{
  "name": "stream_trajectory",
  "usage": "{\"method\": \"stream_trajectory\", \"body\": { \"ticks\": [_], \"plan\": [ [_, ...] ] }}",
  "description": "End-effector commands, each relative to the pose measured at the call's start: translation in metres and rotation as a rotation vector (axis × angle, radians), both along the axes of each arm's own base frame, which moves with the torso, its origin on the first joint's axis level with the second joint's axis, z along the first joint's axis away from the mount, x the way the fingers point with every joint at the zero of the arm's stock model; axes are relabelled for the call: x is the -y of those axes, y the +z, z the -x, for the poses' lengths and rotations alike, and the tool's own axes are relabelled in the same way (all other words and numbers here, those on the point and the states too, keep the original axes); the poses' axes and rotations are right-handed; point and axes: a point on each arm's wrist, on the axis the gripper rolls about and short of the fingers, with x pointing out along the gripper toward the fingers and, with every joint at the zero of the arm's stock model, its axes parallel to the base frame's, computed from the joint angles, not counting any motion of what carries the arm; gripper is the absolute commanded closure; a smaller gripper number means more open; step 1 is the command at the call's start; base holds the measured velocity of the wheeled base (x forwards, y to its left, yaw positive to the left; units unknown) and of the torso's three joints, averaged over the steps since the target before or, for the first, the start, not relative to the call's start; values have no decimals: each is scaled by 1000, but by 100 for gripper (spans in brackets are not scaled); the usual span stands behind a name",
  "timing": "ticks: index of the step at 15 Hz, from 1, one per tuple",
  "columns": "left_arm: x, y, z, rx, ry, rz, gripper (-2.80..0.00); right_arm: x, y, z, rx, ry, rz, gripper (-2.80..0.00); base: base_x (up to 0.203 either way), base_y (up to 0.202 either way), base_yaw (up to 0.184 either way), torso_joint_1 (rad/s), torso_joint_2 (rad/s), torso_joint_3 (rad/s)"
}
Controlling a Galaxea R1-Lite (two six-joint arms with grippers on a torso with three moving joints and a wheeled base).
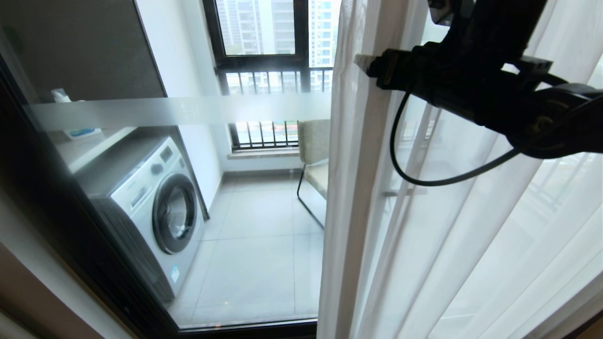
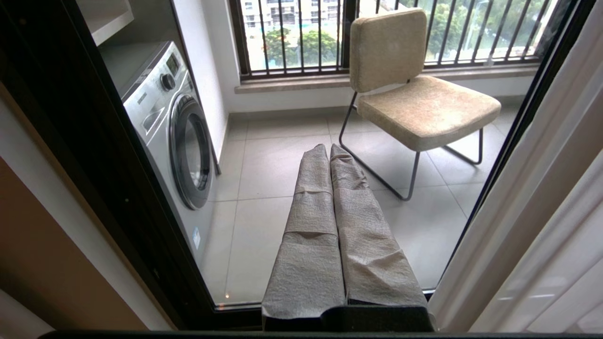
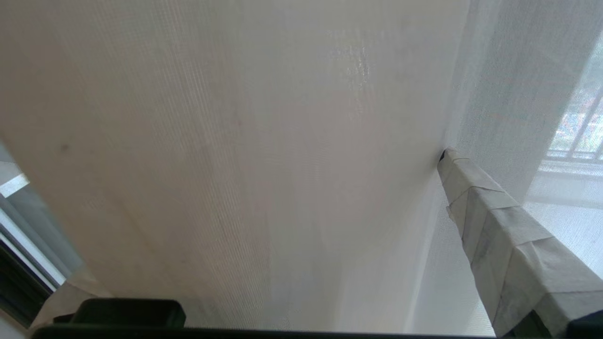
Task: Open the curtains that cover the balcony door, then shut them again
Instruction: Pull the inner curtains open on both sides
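Observation:
The sheer white curtains (image 1: 424, 235) hang in folds over the right part of the balcony door (image 1: 179, 110), whose black-framed pane with a frosted band is uncovered on the left. My right gripper (image 1: 370, 66) is raised at the curtain's left edge, open. In the right wrist view the curtains (image 3: 235, 141) fill the space between the jaws. One taped finger (image 3: 494, 226) shows and the other is hidden behind the fabric. My left gripper (image 2: 328, 148) is shut and empty, held low and pointing at the glass beside the curtains (image 2: 541, 212).
Behind the glass stand a washing machine (image 1: 155, 207) on the left and a beige chair (image 1: 314, 150) near a black-framed window with bar railing (image 1: 268, 75). The door's dark frame (image 2: 94, 155) and a wall (image 1: 28, 282) bound the left side.

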Motion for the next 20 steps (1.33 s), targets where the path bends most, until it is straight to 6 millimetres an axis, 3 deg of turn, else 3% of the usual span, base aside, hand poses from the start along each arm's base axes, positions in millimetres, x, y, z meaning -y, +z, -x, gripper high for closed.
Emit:
{"method": "stream_trajectory", "body": {
  "ticks": [1, 3, 4, 10, 15, 20],
  "plan": [
    [0, 0, 0, 1, 0, 0, 0, -2, -3, -3, 2, -9, 6, -280, 0, 0, 0, 0, 0, 0],
    [0, 0, 0, 1, 0, 0, 0, -3, -3, -5, 26, -12, -2, -280, 0, 0, 0, 0, 0, 0],
    [0, 0, 0, 1, 0, 0, 0, -4, -4, -6, 28, -13, -3, 0, 0, 0, 0, 0, 0, 0],
    [0, 0, 0, 1, 0, 0, 0, 5, 8, -4, 83, -37, 8, 0, 0, 0, 0, 0, 0, 0],
    [0, 0, 0, 1, 0, 0, 0, 42, 20, -1, 115, -136, 50, 0, 0, 0, 0, 0, 0, 0],
    [0, 0, 0, 1, 0, 0, 0, 96, 21, -1, 103, -285, 73, 0, 0, 0, 0, 0, 0, 0]
  ]
}}
